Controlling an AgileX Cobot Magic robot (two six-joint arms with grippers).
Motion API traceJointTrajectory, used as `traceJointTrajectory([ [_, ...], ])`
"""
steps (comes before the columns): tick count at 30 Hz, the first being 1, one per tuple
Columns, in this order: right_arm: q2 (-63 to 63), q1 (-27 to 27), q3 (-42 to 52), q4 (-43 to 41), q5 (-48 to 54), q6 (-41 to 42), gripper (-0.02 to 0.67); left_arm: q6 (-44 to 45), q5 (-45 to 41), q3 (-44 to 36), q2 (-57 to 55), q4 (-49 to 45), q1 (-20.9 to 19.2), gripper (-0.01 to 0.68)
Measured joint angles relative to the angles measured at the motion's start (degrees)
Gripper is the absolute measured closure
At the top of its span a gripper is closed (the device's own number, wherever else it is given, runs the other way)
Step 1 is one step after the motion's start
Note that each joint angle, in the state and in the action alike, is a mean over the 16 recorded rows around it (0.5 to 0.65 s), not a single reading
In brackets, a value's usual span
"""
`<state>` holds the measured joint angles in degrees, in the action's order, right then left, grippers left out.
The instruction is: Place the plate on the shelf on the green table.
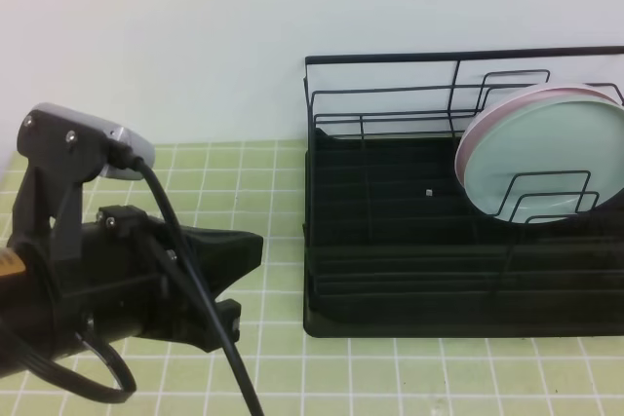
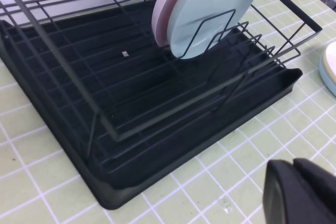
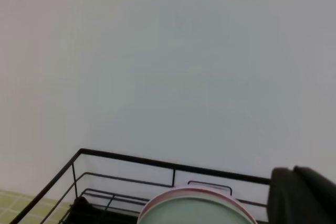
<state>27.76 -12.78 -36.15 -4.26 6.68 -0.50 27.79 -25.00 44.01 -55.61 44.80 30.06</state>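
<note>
The mint plate (image 1: 546, 153) stands on edge in the right part of the black wire shelf (image 1: 390, 192), held by a wire divider and leaning on a pale pink plate (image 1: 466, 143) behind it. The shelf stands on the green table (image 1: 253, 172). My left gripper (image 1: 255, 245) is shut and empty, high over the tiles to the left of the shelf. In the left wrist view the mint plate (image 2: 210, 9), the pink plate (image 2: 164, 17) and my fingertips (image 2: 286, 187) show. The right gripper (image 3: 294, 190) looks shut and empty, above the plate's top edge (image 3: 194, 209).
The shelf's tall back rail (image 3: 157, 162) runs in front of a plain white wall. A pale blue and white round object (image 2: 331, 69) lies on the tiles beyond the shelf's right end. The left arm's cable (image 1: 195, 289) hangs over the front left tiles.
</note>
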Motion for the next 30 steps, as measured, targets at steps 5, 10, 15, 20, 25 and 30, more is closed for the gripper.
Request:
traceJointTrajectory([
  [5, -2.10, 0.00, 1.02, 0.06, 2.42, 0.31, 0.651, -0.08, -0.04, 0.00, 0.00, 0.03, 0.00, 0.673],
  [10, -2.78, 0.00, 1.22, 0.09, 6.50, 1.23, 0.651, -0.18, -0.04, 0.00, 0.00, 0.03, 0.00, 0.673],
  [15, -3.13, 0.00, 2.25, 1.29, 6.93, 2.64, 0.652, -0.23, -0.04, 0.00, 0.00, 0.03, 0.00, 0.673],
  [20, -3.44, 0.00, 3.78, 3.84, 6.97, 3.70, 0.652, -0.14, -0.05, 0.00, 0.00, 0.03, 0.00, 0.674],
  [25, -3.64, 0.00, 5.36, 6.53, 6.10, 4.42, 0.652, -0.01, -0.09, 0.00, 0.00, 0.03, 0.00, 0.674],
  [30, -3.59, 0.00, 6.15, 8.09, 8.88, 5.34, 0.651, 0.12, -0.13, 0.00, 0.00, 0.03, 0.00, 0.674],
])
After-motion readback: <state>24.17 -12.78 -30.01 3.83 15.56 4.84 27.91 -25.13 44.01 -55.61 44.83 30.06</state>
